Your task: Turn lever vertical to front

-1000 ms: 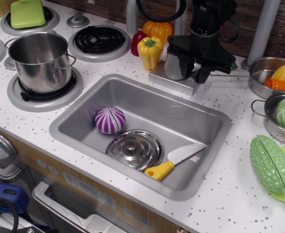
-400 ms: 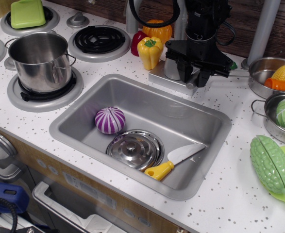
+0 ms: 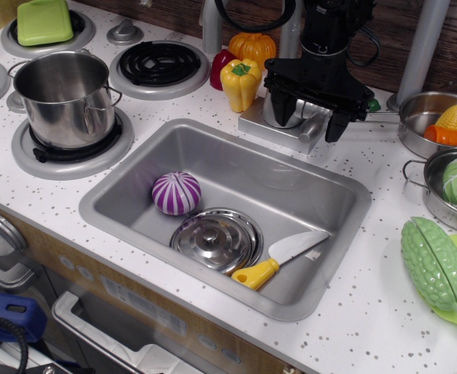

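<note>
You'll find the lever (image 3: 314,127) in the upper middle of the frame, at the back rim of the sink (image 3: 127,187), a short silver-grey stub coming off the domed faucet base (image 3: 284,109) on its square plate (image 3: 268,126). Its long axis runs diagonally, with the free end pointing toward the lower left of the frame and slightly down toward the basin. The black claw (image 3: 307,111) hangs right over it with its fingers (image 3: 335,125) spread wide apart, one on each side of the faucet base, and neither finger clearly presses the lever; the right-hand finger stands just beside the stub. You can't see where the lever joins the dome, because the claw body covers that joint and the top of the base. The arm above is cut off by the top edge. Behind the claw on the worktop (image 3: 384,312), a yellow pepper (image 3: 240,82) is in plain view, with a red one (image 3: 221,66) partly hidden behind it.
</note>
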Robot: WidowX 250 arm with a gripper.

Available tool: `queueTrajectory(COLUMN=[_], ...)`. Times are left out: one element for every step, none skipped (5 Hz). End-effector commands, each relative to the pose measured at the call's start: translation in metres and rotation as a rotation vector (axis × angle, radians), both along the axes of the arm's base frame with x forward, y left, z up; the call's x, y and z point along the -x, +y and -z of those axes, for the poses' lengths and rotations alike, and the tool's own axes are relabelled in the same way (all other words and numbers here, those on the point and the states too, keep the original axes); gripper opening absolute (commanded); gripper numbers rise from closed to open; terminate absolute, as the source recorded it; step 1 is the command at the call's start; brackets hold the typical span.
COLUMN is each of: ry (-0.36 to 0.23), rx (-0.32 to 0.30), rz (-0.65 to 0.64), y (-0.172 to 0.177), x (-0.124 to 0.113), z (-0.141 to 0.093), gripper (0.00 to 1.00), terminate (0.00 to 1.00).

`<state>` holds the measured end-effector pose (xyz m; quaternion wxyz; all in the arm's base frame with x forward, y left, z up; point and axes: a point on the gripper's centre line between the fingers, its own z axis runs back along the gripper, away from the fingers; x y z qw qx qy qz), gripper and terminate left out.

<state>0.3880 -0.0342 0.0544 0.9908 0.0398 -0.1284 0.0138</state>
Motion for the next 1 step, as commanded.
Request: queueTrajectory(ry=[-0.094], rx=[-0.013], rz=[0.016], y=[-0.0066], x=[-0.0065], z=[-0.0374], gripper=[1.00], terminate=[1.00])
